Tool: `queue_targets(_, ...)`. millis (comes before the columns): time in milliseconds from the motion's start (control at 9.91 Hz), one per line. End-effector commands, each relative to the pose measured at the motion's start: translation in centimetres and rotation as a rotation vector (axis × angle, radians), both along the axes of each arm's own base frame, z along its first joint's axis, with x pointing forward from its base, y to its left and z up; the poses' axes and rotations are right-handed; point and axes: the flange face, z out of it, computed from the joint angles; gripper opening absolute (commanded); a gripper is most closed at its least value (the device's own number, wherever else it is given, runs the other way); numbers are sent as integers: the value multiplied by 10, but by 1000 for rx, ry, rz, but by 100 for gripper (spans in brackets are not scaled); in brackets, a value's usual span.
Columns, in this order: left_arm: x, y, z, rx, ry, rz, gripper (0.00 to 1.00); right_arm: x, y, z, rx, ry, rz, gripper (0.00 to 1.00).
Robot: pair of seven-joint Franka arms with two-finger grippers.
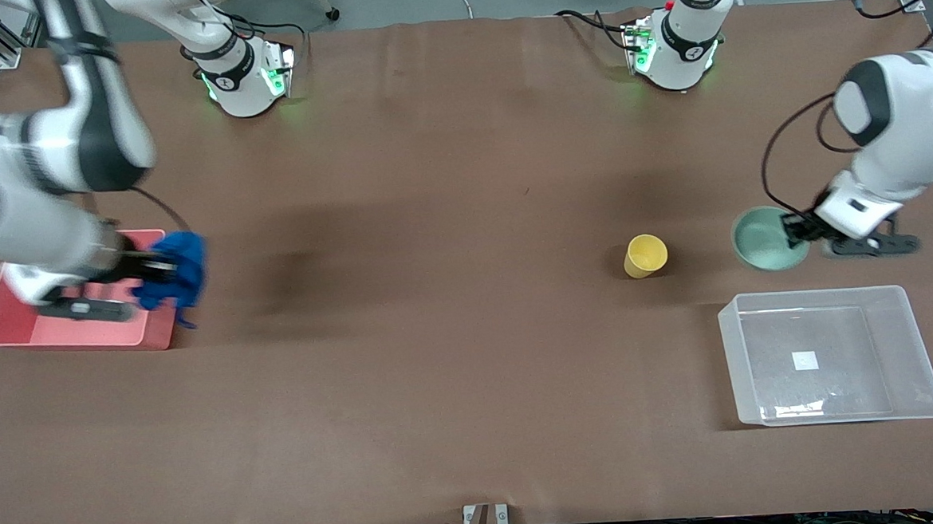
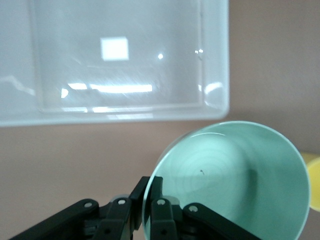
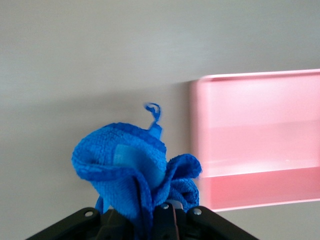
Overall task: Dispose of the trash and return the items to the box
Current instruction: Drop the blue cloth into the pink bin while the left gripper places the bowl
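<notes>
My right gripper (image 1: 165,271) is shut on the trash, a bright blue wrinkly wad (image 1: 176,276), over the pink bin's edge toward the table's middle. The wad (image 3: 132,167) shows in the lower middle of the right wrist view, its thin tail curling out. My left gripper (image 1: 794,230) is shut on the rim of the mint-green bowl (image 1: 767,238), which is beside the yellow cup (image 1: 645,256). In the left wrist view the fingers (image 2: 141,195) pinch the bowl's rim (image 2: 235,175). The clear box (image 1: 831,355) with its white label lies nearer the front camera than the bowl.
The pink opaque bin (image 1: 79,334) lies at the right arm's end of the table, partly under the right arm; its wall shows in the right wrist view (image 3: 255,140). The clear box (image 2: 115,65) shows in the left wrist view. Brown table surface spreads between the bins.
</notes>
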Motion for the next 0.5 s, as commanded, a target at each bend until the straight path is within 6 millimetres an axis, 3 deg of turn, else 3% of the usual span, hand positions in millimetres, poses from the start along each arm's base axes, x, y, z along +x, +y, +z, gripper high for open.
queue_targets(0, 77, 21, -46, 50, 17, -4, 1, -22, -111, -15, 8, 31, 69, 1)
queue_targets(101, 104, 20, -51, 43, -2, 5, 1, -32, -151, -24, -4, 15, 80, 1)
queue_targets(202, 123, 21, -69, 15, -1, 28, 1, -40, -173, -59, -5, 6, 88, 2)
queue_targets(303, 130, 25, -94, 14, 19, 29, 1, -49, -189, -102, -5, -10, 70, 2)
queue_targets(404, 132, 34, -119, 8, 38, 42, 1, -51, -192, -135, -10, -35, 71, 4)
